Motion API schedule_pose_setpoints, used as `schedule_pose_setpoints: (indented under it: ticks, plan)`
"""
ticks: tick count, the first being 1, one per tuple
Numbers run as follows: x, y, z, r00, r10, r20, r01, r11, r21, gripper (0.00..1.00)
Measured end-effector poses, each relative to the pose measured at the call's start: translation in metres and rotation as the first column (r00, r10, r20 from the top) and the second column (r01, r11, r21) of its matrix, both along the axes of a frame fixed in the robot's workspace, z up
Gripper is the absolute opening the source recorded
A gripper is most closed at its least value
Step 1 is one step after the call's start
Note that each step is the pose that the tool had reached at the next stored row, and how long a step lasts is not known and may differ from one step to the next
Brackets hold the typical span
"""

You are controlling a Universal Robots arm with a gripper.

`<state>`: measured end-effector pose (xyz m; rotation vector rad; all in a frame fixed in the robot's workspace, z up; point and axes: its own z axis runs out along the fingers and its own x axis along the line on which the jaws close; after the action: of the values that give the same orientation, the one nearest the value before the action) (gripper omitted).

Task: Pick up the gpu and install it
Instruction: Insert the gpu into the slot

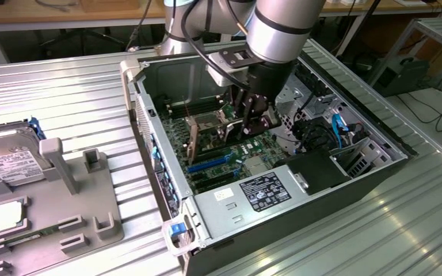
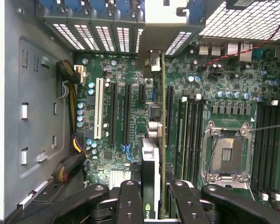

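Inside open case point(image 1: 145, 115) — tool point(image 2: 156, 196) clamped on gpu point(image 2: 150, 163), card on edge, in line with motherboard point(image 2: 130, 60) slots.

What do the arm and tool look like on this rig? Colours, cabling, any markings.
Silver-grey cylindrical arm ending in a black wrist section. A black angular bracket is mounted on its side, and black cables run down beside it. The black tool has long linked fingers dotted with round screw holes. No markings legible on either.
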<state>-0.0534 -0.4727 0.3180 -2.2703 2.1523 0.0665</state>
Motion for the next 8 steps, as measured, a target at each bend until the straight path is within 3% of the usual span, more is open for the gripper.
schedule_pose_setpoints:
  ticks: [8]
  plan:
    - [0.0000,0.0000,-0.0036,1.0000,0.000,0.0000,0.000,1.0000,0.0000,0.28]
